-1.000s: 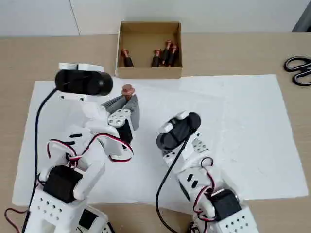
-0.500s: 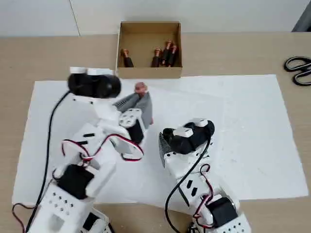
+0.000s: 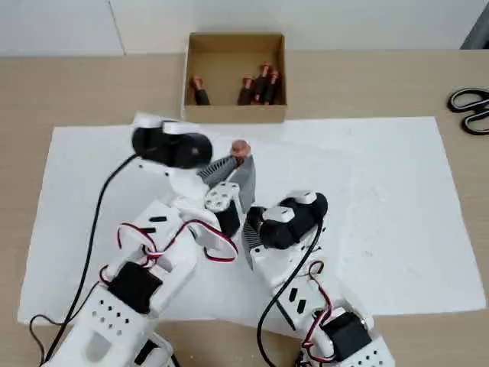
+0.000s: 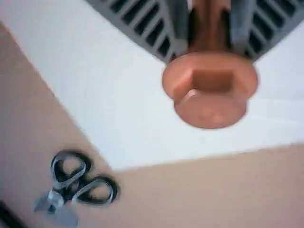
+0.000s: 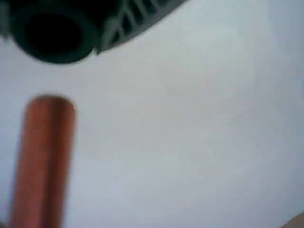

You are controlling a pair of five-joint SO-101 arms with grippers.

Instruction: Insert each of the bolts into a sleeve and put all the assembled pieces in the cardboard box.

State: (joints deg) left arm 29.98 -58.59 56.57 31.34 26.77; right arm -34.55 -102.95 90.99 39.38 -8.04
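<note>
My left gripper [image 3: 236, 167] is shut on a copper bolt [image 3: 240, 147], held above the white paper with its hex head [image 4: 209, 90] sticking out past the grey fingers [image 4: 142, 23]. Close beside it, my right gripper [image 3: 250, 233] is shut on a black sleeve [image 5: 51, 35], whose open end shows in the right wrist view. The bolt's copper shaft [image 5: 43, 159] lies a short way from that opening, apart from it. The cardboard box [image 3: 186, 84] at the table's back holds several assembled pieces [image 3: 258, 86].
A large white paper sheet [image 3: 382, 199] covers the middle of the wooden table. Black-handled scissors [image 3: 470, 109] lie at the far right edge, and the scissors [image 4: 76, 183] also appear in the left wrist view. The arms' cables trail toward the front edge.
The left arm has carried the bolt rightward and nearer the front. The right arm has turned left, bringing the two grippers close together.
</note>
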